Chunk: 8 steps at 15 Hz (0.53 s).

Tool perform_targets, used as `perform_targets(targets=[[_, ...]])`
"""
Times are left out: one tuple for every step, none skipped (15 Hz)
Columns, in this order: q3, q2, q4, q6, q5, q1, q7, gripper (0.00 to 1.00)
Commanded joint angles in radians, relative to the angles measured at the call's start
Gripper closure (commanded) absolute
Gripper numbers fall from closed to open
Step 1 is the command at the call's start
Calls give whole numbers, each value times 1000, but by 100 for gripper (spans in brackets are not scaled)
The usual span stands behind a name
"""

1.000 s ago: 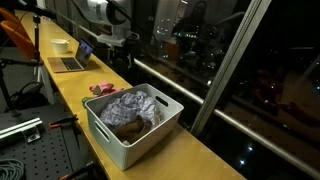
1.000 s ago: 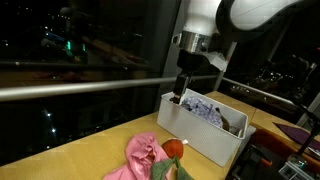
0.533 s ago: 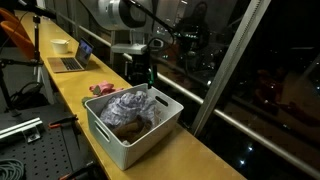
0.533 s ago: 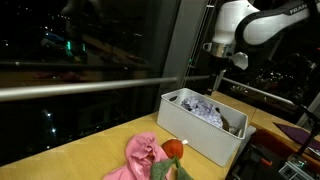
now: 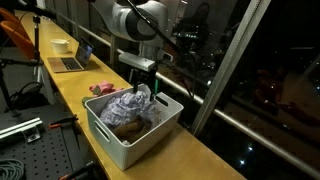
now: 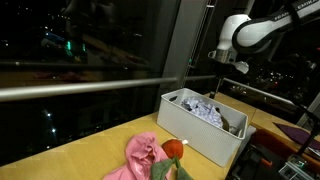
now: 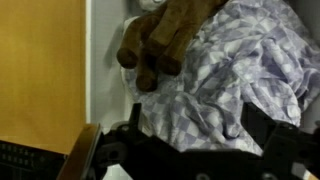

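In an exterior view, a white bin (image 5: pixel 120 148) stands on a long wooden table (image 5: pixel 195 152), close to the table's window edge. A crumpled checked cloth (image 5: pixel 130 103) fills the bin's far half. A brown plush toy (image 5: pixel 128 128) lies in the near half, touching the cloth. The robot arm reaches down from above, and its pincer (image 5: pixel 143 93) hangs just over the cloth near the bin's far rim, fingers spread wide and holding nothing. A pink cloth (image 5: pixel 100 89) lies on the table just beyond the bin. A laptop (image 5: pixel 70 61) and a cup (image 5: pixel 61 45) sit close together toward the table's far end.

In an exterior view from the opposite end, the bin (image 6: pixel 195 135) shows its long side wall. The pincer (image 6: pixel 217 90) points straight down above the checked cloth (image 6: pixel 207 108), near it but apart. The pink cloth (image 6: pixel 145 155) lies bunched near the table's near end, with a small red-orange thing beside it that is too blurred to name.

In the wrist view, the pincer (image 7: pixel 205 145) comes in from the bottom edge, its dark fingers (image 7: pixel 140 145) set wide with nothing between them. The checked cloth (image 7: pixel 235 70) lies directly below and ahead of it. The toy (image 7: pixel 165 35) lies beyond the cloth at the top edge, its long axis slanting down toward the left, beside the bin's white wall (image 7: pixel 105 60).
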Motion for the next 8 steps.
perform_targets(targets=[[31, 57, 46, 30, 127, -29, -66, 0], [34, 73, 56, 37, 147, -31, -73, 0], [34, 93, 65, 54, 157, -30, -75, 0], [37, 112, 72, 68, 167, -30, -84, 0], [44, 133, 78, 85, 180, -34, -101, 0], [49, 155, 83, 99, 180, -30, -105, 0], [54, 175, 89, 109, 179, -26, -110, 0], [59, 205, 103, 121, 169, -19, -107, 0]])
